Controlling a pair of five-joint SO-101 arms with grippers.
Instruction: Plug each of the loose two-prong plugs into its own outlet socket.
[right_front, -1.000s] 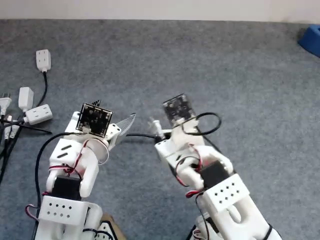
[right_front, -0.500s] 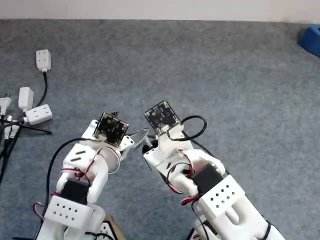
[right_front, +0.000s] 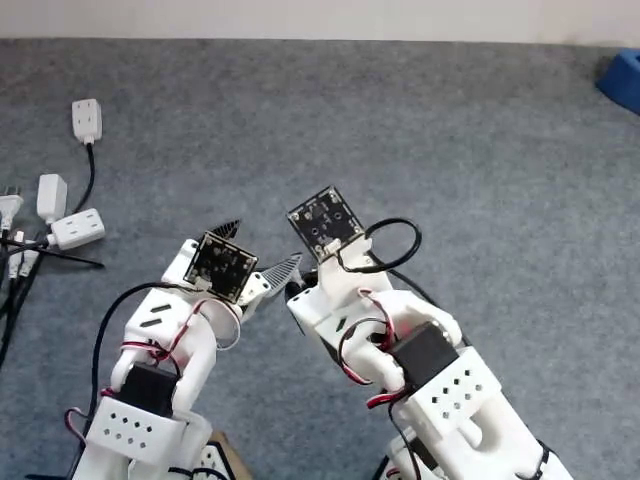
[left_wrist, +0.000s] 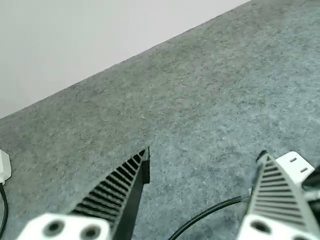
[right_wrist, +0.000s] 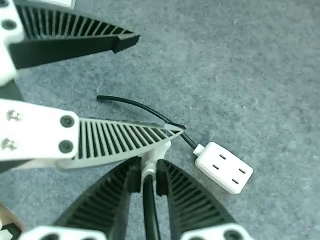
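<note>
The grey carpet (right_front: 450, 130) is flat and fuzzy. There is lots of open room from its middle out to the far edge and the right edge. A smooth pale wall (left_wrist: 75, 35) meets the far edge. A blue thing (right_front: 622, 80) sits at the far right corner. Three white blocky sockets (right_front: 77, 228) lie by the left edge, with thin black cords (right_front: 92, 170).

Both arms are near the middle, close to the near edge. The right gripper (right_wrist: 148, 166) is squeezed tight on a small white plug (right_wrist: 148, 171), and a black cord runs back between its fingers. The fingers are dark with ridges, shaped like long wedges. Just beside the plug, a white box-shaped socket (right_wrist: 223, 166) with little slots lies flat on the carpet. A thin black cable (right_wrist: 140, 106) comes out of one end.

The left gripper (left_wrist: 203, 155) is wide open and holds nothing. One of its ridged fingers is right by the plug. I cannot tell if they touch.
</note>
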